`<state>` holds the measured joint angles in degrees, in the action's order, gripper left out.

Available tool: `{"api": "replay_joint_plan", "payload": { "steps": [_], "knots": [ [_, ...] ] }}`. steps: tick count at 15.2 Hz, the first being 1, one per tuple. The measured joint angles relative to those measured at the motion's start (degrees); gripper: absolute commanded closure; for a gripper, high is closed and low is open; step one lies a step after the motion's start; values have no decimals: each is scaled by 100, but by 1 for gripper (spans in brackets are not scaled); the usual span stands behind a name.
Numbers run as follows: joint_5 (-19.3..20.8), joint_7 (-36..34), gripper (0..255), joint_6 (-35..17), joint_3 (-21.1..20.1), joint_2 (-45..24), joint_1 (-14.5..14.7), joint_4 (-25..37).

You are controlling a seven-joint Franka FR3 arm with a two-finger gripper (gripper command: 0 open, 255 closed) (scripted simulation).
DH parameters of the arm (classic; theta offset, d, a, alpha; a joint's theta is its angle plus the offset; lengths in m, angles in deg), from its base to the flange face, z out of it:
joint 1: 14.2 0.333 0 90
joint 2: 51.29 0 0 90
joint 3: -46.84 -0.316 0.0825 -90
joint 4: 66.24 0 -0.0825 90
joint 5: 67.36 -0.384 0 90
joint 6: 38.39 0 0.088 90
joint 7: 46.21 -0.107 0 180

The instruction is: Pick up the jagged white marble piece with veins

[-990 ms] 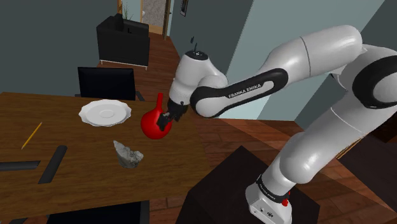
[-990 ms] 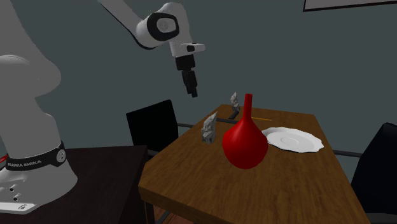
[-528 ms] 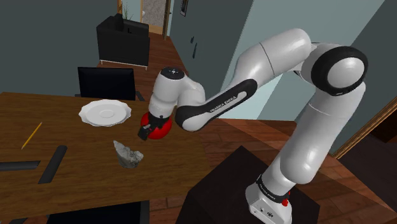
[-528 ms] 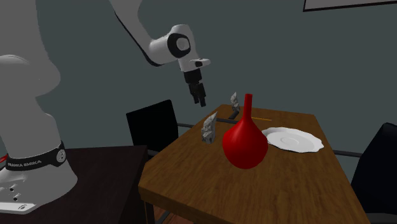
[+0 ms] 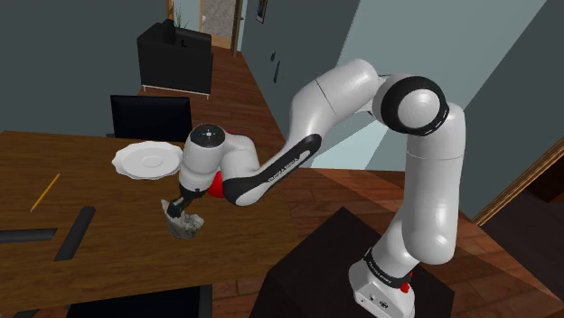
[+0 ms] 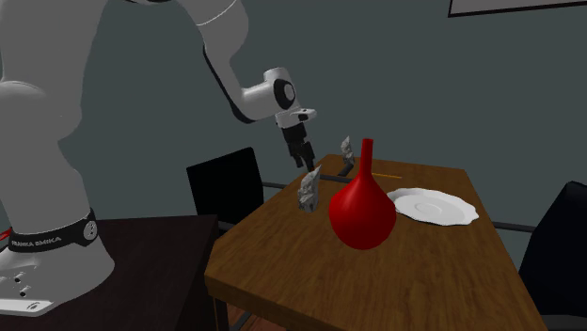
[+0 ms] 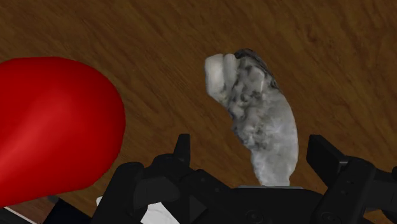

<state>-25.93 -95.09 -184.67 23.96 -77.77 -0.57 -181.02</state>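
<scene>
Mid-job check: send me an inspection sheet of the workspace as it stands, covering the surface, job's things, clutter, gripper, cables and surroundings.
Surface: wooden table, brown, level.
Job's things: marble piece, grey-white with dark veins, lying on the table beside the red vase.
Clutter: the red vase, upright; white plate; yellow pencil; dark flat strip.
Grippers: gripper low over the marble piece; jaws open, one on each side of it, not touching it.
Cables: nothing seen.
Surroundings: black chair at the table's far side; dark stand under the arm; wood floor; blue-grey walls.
</scene>
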Motion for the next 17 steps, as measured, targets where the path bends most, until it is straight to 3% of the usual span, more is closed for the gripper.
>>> {"api": "replay_joint_plan", "payload": {
  "steps": [3, 10, 11, 17],
  "knots": [
    [349, -191, 0, 2, 186, -505, 291, 455],
    [704, -497, 0, -238, 432, -931, 490, 613],
    [726, -514, 255, -255, 449, -961, 500, 625],
    [747, -531, 255, -271, 465, -983, 510, 650]
  ]
}}
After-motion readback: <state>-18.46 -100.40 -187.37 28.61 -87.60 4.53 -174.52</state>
